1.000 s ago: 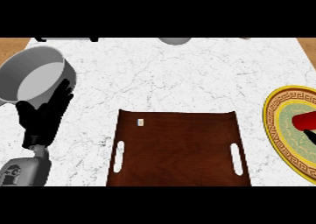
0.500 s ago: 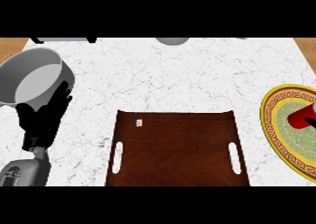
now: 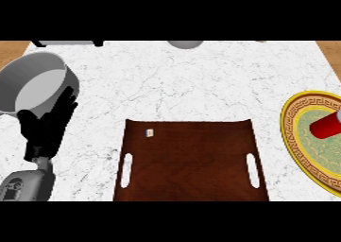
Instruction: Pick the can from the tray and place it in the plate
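Red can (image 3: pixel 329 125) lies on its side in the plate (image 3: pixel 290 134), right edge of frame, well apart from the brown tray (image 3: pixel 190 163) at lower centre. Left hand (image 3: pixel 46 130) rests at left, open, fingers straight up, holding nothing, just beside the grey pot (image 3: pixel 33 85). Marbled worktop (image 3: pixel 193 80).

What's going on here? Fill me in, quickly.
The red can lies on its side in the gold-rimmed plate at the right, off the brown tray, with no hand on it. The left hand rests open at the left beside the grey pot. The right hand is out of view.
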